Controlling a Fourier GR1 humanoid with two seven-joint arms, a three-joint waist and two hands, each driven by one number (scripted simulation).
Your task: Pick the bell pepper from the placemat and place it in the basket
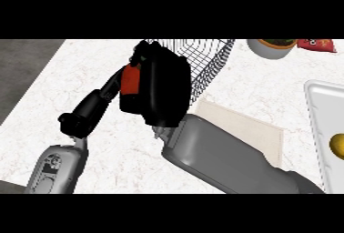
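Head view of the counter [67,59]. The right hand [161,86] reaches up and forward from its grey forearm, back of the hand toward the viewer, and its black fingers are curled round the bell pepper [131,81]. The pepper shows only as a red strip at the hand's left side; the rest is hidden behind the palm. The hand carries the pepper just in front of the near rim of the basket [205,59], a dark wire container lying immediately beyond and to the right of the hand. The hand blocks the basket's left part, so its contents cannot be told.

The left hand [84,116] lies below and to the left of the right hand, fingers stretched toward the pepper. Whether they touch it cannot be told.

The placemat [259,132], a pale cloth, lies to the lower right of the right hand, partly covered by the right forearm. Farther right stands a white tray [316,104] with a yellow item [337,145] at its edge. Up to the right are a bowl [272,48] and a red packet [317,44].
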